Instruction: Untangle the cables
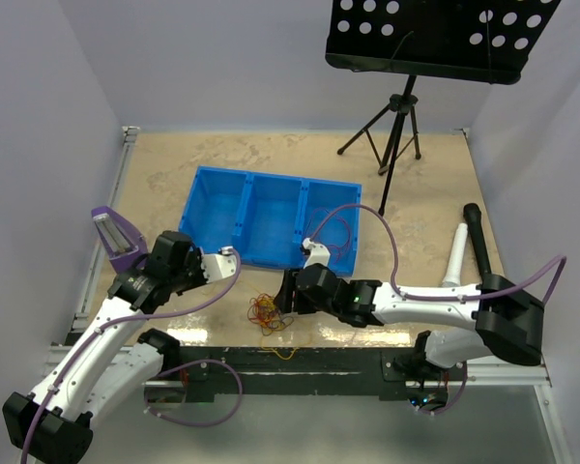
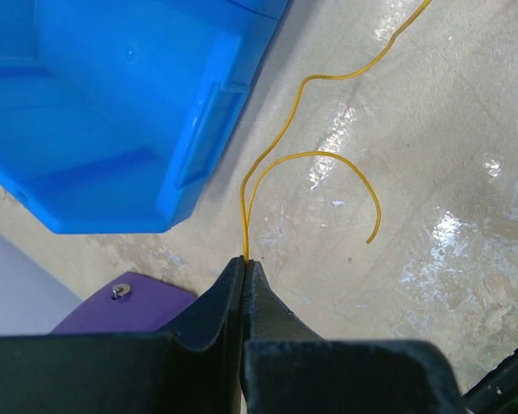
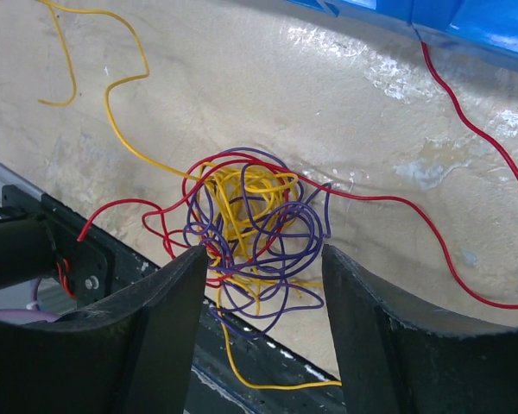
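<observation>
Pinching a thin orange-yellow wire (image 2: 319, 153), my left pincer (image 2: 246, 263) is clamped tight on it. Both strands leave the fingertips pointing straight ahead. The short one hooks round to a loose end and the long one runs on across the glossy, mottled beige worktop (image 2: 432, 129). My right pincer (image 3: 263, 259) is spread wide, a finger on either side of a curly knot of red, yellow and purple wires (image 3: 250, 216) by the middle of the near edge. One red strand (image 3: 466, 121) trails toward the blue plastic three-compartment bin (image 1: 271, 217) mid-table. A black perforated music stand (image 1: 435, 39) rises at the far right corner, against pale lilac walls (image 1: 39, 97).
</observation>
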You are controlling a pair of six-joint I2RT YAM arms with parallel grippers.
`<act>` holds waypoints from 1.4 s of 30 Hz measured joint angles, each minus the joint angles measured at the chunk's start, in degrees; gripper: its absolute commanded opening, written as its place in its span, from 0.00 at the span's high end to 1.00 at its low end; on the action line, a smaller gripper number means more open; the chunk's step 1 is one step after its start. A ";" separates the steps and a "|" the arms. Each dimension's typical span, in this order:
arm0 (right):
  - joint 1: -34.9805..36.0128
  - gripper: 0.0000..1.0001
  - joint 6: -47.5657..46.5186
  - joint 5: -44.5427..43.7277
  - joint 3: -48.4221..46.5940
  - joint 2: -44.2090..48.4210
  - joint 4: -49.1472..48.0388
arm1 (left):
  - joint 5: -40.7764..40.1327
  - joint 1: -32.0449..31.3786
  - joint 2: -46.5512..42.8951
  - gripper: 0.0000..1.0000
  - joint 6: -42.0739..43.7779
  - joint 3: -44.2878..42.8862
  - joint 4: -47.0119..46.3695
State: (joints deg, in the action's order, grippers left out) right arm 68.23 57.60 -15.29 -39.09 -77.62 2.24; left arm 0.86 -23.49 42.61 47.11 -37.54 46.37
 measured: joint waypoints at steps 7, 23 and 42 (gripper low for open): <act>0.00 0.42 0.24 1.79 0.22 0.76 0.37 | -0.02 0.00 0.07 1.00 0.00 0.07 0.00; 0.00 0.55 -1.75 6.34 0.76 -5.79 -3.23 | -0.02 0.00 0.26 1.00 0.02 0.07 0.00; 0.00 1.00 -2.58 2.54 -0.31 3.63 -2.99 | -0.11 0.00 -0.61 1.00 0.24 1.27 -0.24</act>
State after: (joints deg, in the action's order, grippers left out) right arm 68.23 55.02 -12.75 -39.40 -74.00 -0.75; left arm 0.75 -23.49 42.00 47.35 -36.27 46.13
